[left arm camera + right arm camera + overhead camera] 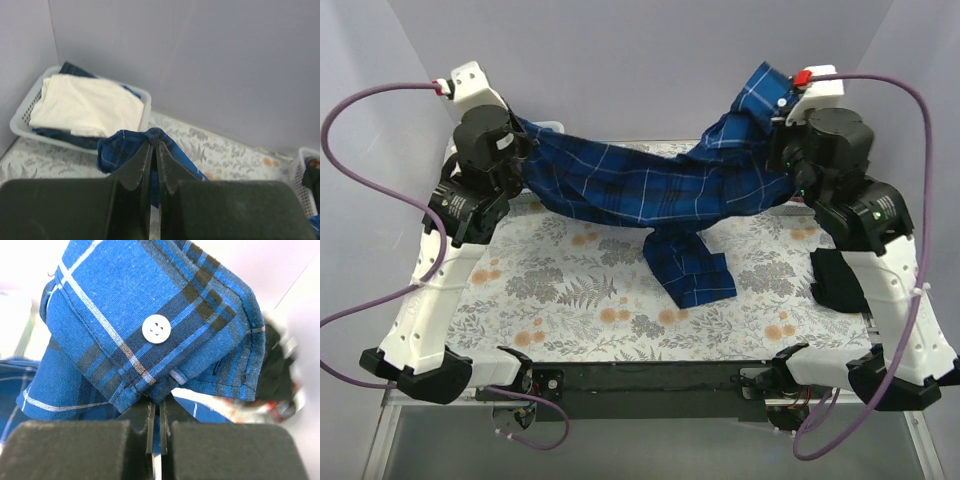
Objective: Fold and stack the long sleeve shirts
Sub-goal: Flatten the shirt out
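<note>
The royal-blue plaid shirt [650, 185] hangs stretched between both arms above the table, with one part [688, 262] drooping down onto the floral cloth. My left gripper [518, 150] is shut on one end of it; the left wrist view shows blue cloth [120, 147] pinched at the fingertips [145, 150]. My right gripper [782, 125] is shut on the other end; the right wrist view shows a buttoned cuff [155, 330] standing above the closed jaws. A black shirt [837, 280] lies at the right, partly hidden behind the right arm.
A white lattice basket [22, 112] at the back left holds a folded cream cloth [87, 105] over dark cloth. Another white basket [305, 170] stands at the far right. The table carries a floral cloth [570, 290].
</note>
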Controlling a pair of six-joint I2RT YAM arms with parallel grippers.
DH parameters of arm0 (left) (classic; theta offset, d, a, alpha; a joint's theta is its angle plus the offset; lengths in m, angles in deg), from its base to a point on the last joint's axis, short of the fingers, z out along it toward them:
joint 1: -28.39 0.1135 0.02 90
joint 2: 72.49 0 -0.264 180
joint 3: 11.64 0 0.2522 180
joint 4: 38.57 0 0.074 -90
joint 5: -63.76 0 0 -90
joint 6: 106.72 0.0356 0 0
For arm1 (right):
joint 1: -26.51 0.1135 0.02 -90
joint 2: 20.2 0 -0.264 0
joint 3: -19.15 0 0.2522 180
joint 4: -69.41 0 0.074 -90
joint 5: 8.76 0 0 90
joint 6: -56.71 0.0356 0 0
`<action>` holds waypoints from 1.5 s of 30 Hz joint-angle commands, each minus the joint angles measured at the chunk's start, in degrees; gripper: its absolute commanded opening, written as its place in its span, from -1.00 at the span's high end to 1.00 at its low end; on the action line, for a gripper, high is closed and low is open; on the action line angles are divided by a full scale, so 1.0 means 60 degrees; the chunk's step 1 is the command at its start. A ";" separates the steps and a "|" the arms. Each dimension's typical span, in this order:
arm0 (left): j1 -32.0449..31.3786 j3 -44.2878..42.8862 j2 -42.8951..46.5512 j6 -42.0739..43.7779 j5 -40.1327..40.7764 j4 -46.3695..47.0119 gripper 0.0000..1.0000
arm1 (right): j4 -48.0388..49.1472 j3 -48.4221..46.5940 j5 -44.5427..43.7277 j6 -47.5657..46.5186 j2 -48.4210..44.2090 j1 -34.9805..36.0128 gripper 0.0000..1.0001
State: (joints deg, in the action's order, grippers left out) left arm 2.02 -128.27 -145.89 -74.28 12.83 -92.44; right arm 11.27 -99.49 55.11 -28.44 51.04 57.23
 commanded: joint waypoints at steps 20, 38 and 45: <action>0.0044 -0.0739 0.2362 0.3045 -0.1897 0.4445 1.00 | 0.6210 0.0649 0.1558 -0.1905 -0.2924 -0.0037 0.97; 0.0044 -0.2207 0.1731 0.2884 -0.5982 0.4562 1.00 | 0.9549 -0.1487 0.3094 -0.3018 -0.2323 -0.0037 0.97; 0.0044 -0.0889 0.2682 0.2855 -0.5400 0.4534 1.00 | 1.0646 -0.1535 0.3900 -0.3165 -0.2923 -0.0037 0.97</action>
State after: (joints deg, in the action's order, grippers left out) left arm 2.04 -137.04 -133.08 -57.03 -19.93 -66.00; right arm 65.15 -108.14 75.13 -45.93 36.42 57.23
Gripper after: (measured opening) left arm 0.029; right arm 0.040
